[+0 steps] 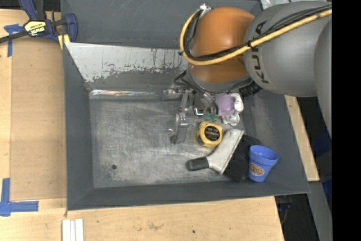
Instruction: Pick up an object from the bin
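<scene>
Gripper low in the bin, beside a yellow tape measure.

The gripper (179, 128) hung under the arm's orange cover (220, 36) and reached down to the bare floor near the middle of the bin (79, 138). Whether its grip was released or clenched could not be told, and nothing showed held in it. The nearest thing, a round yellow tape measure (210, 133) with a black face, lay just to its right, apart from it. A lilac and white thing (227, 103) lay behind the tape measure, under the cover. A pale brush (224, 150) with a black handle lay in front, against a black block (240, 162), with a blue cup (261, 162) in the front right corner.
</scene>
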